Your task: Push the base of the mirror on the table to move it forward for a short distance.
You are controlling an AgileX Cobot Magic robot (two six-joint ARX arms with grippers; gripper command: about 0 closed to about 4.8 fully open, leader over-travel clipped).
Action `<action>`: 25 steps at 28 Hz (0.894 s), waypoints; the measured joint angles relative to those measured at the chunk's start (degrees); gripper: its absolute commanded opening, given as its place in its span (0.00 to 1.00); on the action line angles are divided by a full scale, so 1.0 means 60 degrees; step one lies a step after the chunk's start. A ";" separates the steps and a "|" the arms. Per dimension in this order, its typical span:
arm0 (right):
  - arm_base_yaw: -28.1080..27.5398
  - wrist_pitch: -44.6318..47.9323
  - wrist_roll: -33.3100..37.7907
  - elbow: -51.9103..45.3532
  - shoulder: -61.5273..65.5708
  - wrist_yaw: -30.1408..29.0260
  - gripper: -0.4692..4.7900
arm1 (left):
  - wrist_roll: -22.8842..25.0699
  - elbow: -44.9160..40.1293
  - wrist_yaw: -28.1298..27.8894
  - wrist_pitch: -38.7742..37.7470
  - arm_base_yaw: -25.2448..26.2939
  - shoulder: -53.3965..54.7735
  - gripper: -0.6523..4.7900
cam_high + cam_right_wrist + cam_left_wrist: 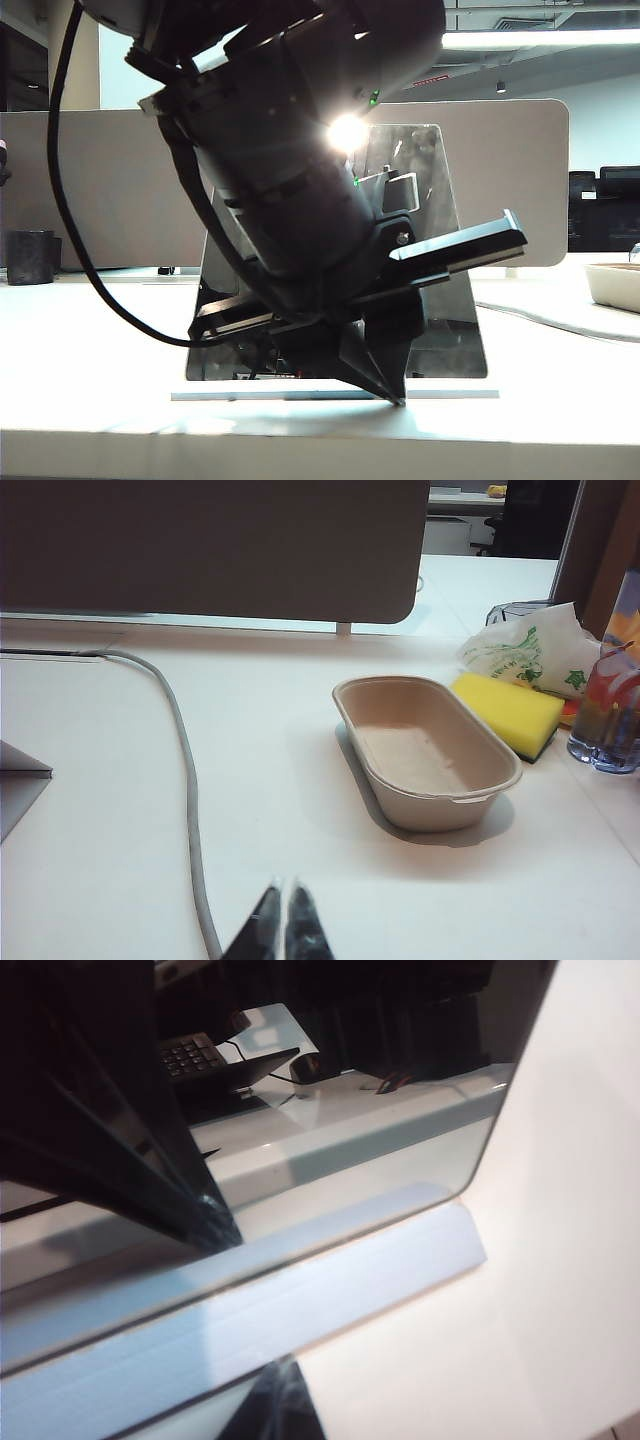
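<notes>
Mirror (440, 250), frameless upright glass on thin white base (450, 394) on tabletop (560, 420): likely top-heavy, fragile, slides readily; push low at base edge, where left gripper (392, 392), jaws together, touches; right gripper (281, 925), jaws together, idles well apart.

Behind your desk: beige partition board (520, 170), ceiling light strip (540, 38), dark office chairs (605, 210) far right.

Left gripper (385, 385) low — right gripper (280, 920) closed
</notes>
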 measured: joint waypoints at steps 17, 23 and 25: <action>0.0000 0.0004 0.0000 0.0000 0.0000 0.0000 0.13 | 0.0499 0.0044 0.0211 0.0135 0.1701 0.0033 0.12; 0.0000 0.0004 0.0000 0.0000 0.0000 0.0000 0.13 | 0.0652 0.0058 0.0332 0.0160 0.2441 0.0044 0.12; 0.0000 0.0004 0.0000 0.0000 0.0000 0.0000 0.13 | 0.0688 0.0164 0.0495 0.0142 0.2630 0.0124 0.12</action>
